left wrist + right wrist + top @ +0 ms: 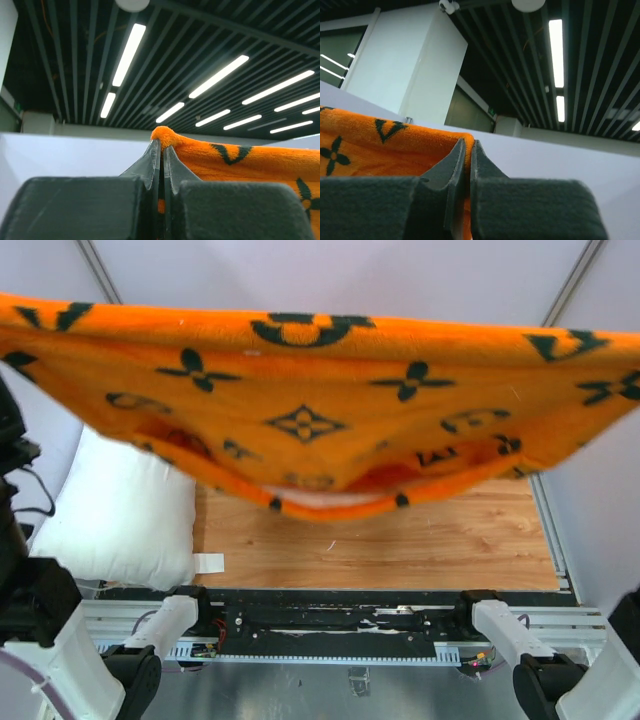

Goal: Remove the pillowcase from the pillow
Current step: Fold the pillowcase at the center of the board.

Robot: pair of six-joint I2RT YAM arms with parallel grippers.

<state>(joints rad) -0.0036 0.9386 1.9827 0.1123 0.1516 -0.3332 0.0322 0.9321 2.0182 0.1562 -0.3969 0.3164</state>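
Black V monograms on pillowcase [320, 370] pinched by left claw [161, 146], right claw [468, 146]

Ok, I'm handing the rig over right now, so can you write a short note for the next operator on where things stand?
Left gripper: shut on the pillowcase at its upper edge.
Right gripper: shut on the same edge, at the other end.
Pillowcase: held high and stretched between both arms, with its opening hanging down over the table.
Pillow: lies bare at the table's left side, outside the case.
Done: the case looks to be off the pillow. A white strip shows in the opening, and I cannot tell what it is.
Left: probably only to lay the case down and let go.
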